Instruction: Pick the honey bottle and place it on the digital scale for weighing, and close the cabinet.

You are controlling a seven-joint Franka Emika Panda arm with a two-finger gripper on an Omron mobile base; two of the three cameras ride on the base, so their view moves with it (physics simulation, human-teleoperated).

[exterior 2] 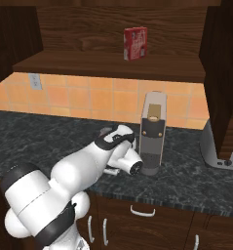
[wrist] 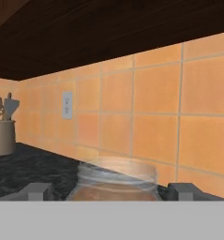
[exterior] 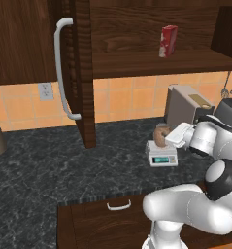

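Observation:
The honey bottle (exterior: pixel 159 134), a tan-brown jar with a pale lid, stands upright on the white digital scale (exterior: pixel 162 156) with its teal display, on the dark counter. My gripper (exterior: pixel 166 136) reaches in from the right at jar height. In the hand view the jar's lid and neck (wrist: pixel 117 179) sit between my two fingertips (wrist: pixel 36 191), with a small gap on each side, so the gripper (wrist: pixel 111 192) is open around it. The cabinet door (exterior: pixel 83 73) with its long white handle (exterior: pixel 62 68) stands swung open.
A red box (exterior: pixel 168 41) stands on the open cabinet's shelf. A grey-beige coffee machine (exterior 2: pixel 153 131) is just behind and right of the scale, and a toaster (exterior 2: pixel 218 146) sits farther right. A utensil holder (wrist: pixel 2 137) is at the counter's left, with drawers (exterior: pixel 118 205) below.

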